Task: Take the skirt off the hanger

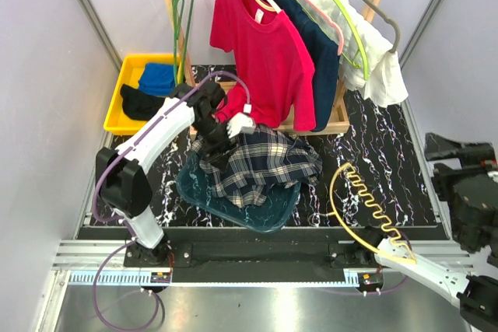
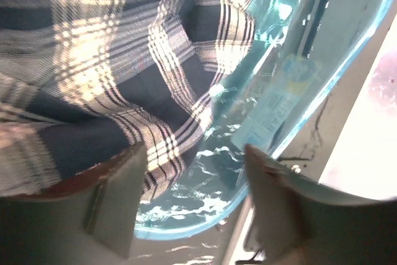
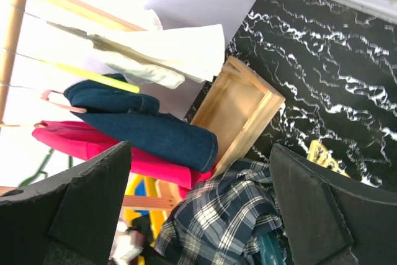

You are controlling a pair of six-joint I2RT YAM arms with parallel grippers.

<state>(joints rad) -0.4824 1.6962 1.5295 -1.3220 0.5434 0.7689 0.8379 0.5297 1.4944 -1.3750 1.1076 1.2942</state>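
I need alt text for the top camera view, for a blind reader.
The navy garment hangs on a pink hanger beside a red T-shirt. The left gripper is over a plaid skirt in a blue tray.

Navy garment [image 1: 315,52], pale pink hanger [image 1: 311,5], red T-shirt [image 1: 264,56], blue-white plaid skirt [image 1: 261,162], yellow tray [image 1: 117,99], black white-veined table [image 1: 373,153]
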